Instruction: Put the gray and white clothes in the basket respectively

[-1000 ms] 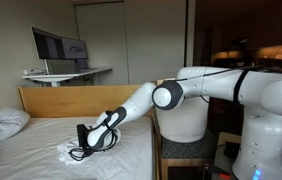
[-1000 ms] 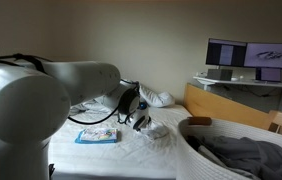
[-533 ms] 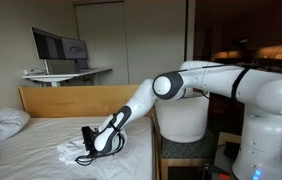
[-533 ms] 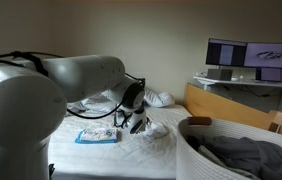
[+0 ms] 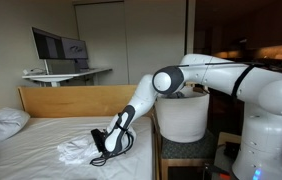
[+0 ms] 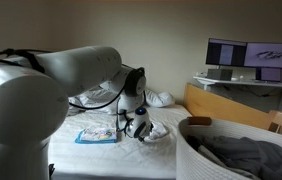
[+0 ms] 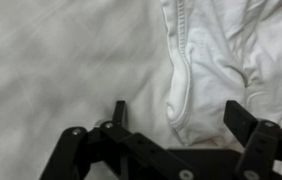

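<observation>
my gripper (image 7: pixel 181 118) is wide open just above the white cloth (image 7: pixel 226 50) on the bed (image 7: pixel 51 60), and in the wrist view its long fold runs from 12 to 6 o'clock, ending between my jaws.

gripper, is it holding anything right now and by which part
Nothing is held. The gripper is open, straddling a folded edge of the white garment that lies on the bedsheet, and has not closed on it.
</observation>
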Controlling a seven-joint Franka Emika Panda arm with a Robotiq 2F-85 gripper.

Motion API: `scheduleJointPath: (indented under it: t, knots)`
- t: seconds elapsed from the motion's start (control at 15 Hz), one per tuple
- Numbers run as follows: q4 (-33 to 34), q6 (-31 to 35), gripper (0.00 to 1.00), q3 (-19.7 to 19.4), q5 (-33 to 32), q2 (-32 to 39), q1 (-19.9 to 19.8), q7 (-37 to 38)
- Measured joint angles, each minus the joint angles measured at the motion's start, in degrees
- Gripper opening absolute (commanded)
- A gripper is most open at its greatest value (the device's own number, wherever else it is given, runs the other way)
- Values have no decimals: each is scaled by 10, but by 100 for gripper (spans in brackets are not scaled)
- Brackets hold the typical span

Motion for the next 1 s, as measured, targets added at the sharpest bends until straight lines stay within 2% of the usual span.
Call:
scheduleJointPath:
  t: [0.27,0.53,0.8,1.0]
  knots:
    - [-4,-5,100,0,1,-5,1,0]
    - [10,-5,100,6,41,8,5,-32]
    - [76,-5,100,6,84,54,33,-37]
    - [149,-3,100,5,92,100,57,-37]
